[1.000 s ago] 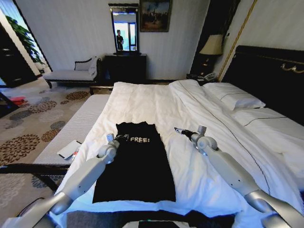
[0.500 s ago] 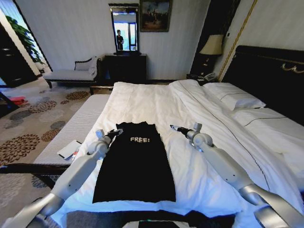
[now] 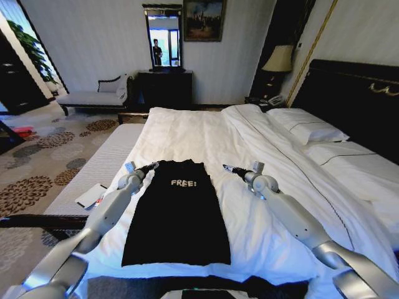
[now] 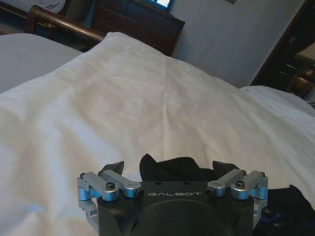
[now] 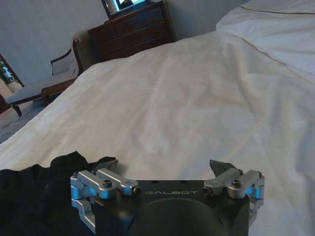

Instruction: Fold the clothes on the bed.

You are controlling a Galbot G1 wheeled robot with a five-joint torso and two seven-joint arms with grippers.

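Bed (image 3: 187,134) with white duvet, dark headboard on the robot's right, pillows (image 3: 308,128) lying against it. The clothes (image 3: 177,215), a black sleeveless top, lie flat on the duvet near the bed's near edge. Long axis runs away from the robot: hem nearest the camera, neckline at the far end, white "FREE!" lettering (image 3: 183,183) on the chest, just below the neckline.

Left gripper (image 3: 148,167) stretched forward to the top's far left corner, at the shoulder; fingers spread wide, holding nothing. In the left wrist view the left gripper (image 4: 170,167) has a raised fold of black fabric (image 4: 172,167) between its fingers, not clamped.

Right gripper (image 3: 229,169) over bare duvet, just beside the top's far right corner; fingers spread wide, holding nothing. In the right wrist view the right gripper (image 5: 165,167) shows the black fabric (image 5: 44,191) beside one finger and white duvet between the two.
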